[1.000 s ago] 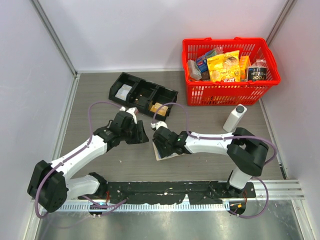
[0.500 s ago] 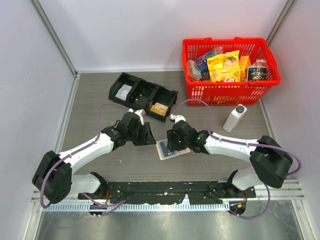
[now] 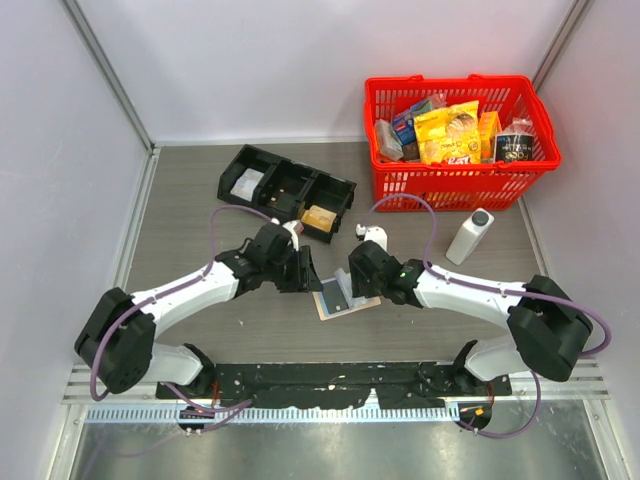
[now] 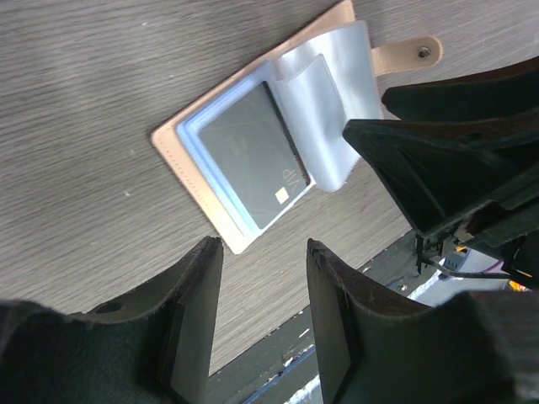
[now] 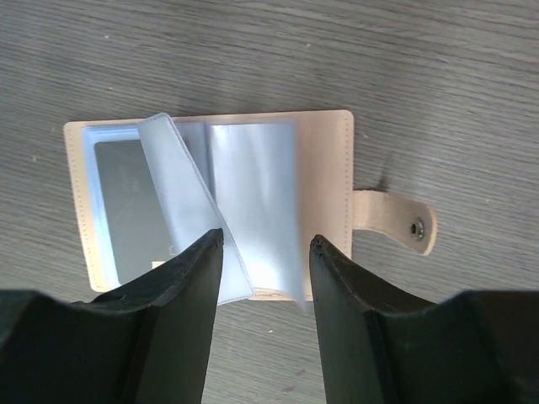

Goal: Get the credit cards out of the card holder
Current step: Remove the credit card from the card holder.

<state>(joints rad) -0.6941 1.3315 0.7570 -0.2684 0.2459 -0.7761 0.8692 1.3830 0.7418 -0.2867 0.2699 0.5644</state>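
Tan card holder (image 3: 338, 304) lies open with grey card (image 4: 253, 153); my left gripper (image 3: 304, 274) at its 9 o'clock, right gripper (image 3: 351, 289) at 2, both half-open, empty.

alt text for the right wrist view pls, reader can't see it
A tan card holder lies open on a grey wood-grain table, its clear sleeves fanned up in the middle, a grey card showing in the left pocket, and the closing tab to the right. The right gripper, two dark fingers, stands open at the bottom edge, holding nothing.
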